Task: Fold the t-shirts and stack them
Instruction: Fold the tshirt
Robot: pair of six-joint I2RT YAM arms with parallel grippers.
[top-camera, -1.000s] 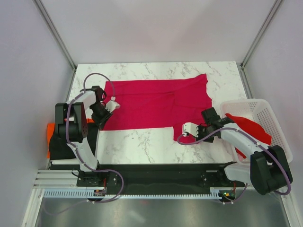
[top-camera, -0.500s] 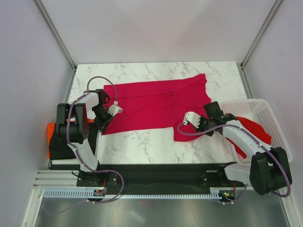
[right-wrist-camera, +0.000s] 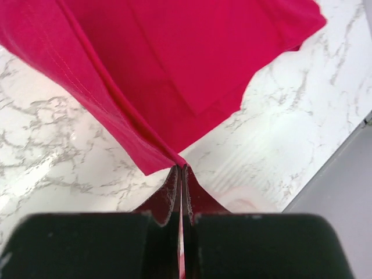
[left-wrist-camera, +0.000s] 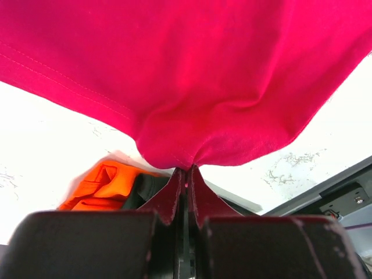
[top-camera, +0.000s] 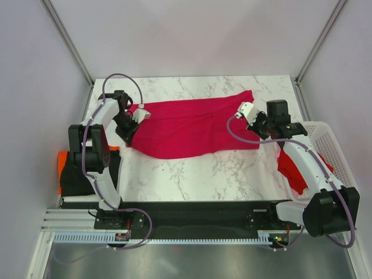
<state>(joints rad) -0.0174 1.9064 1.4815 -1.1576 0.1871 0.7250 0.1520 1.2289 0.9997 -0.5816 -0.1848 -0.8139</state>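
A crimson-pink t-shirt [top-camera: 192, 125] lies across the far half of the marble table, its near edge lifted and carried towards the back. My left gripper [top-camera: 132, 118] is shut on its left corner; in the left wrist view the cloth [left-wrist-camera: 192, 87] bunches between the closed fingers [left-wrist-camera: 168, 197]. My right gripper [top-camera: 256, 121] is shut on the right corner; the right wrist view shows the hem [right-wrist-camera: 145, 93] pinched at the fingertips [right-wrist-camera: 200, 195]. A red shirt [top-camera: 293, 171] lies in the basket. An orange shirt [top-camera: 60, 168] lies left of the left arm's base and also shows in the left wrist view [left-wrist-camera: 102, 183].
A white lattice basket [top-camera: 325, 136] stands at the table's right edge. The right arm reaches over its far-left corner. Grey walls close the table's back and sides. The arm bases and a black rail [top-camera: 192, 218] run along the near edge.
Both grippers have moved away from the near edge towards the back, carrying the shirt's near hem with them. The cloth has folded over itself and now covers less of the table.
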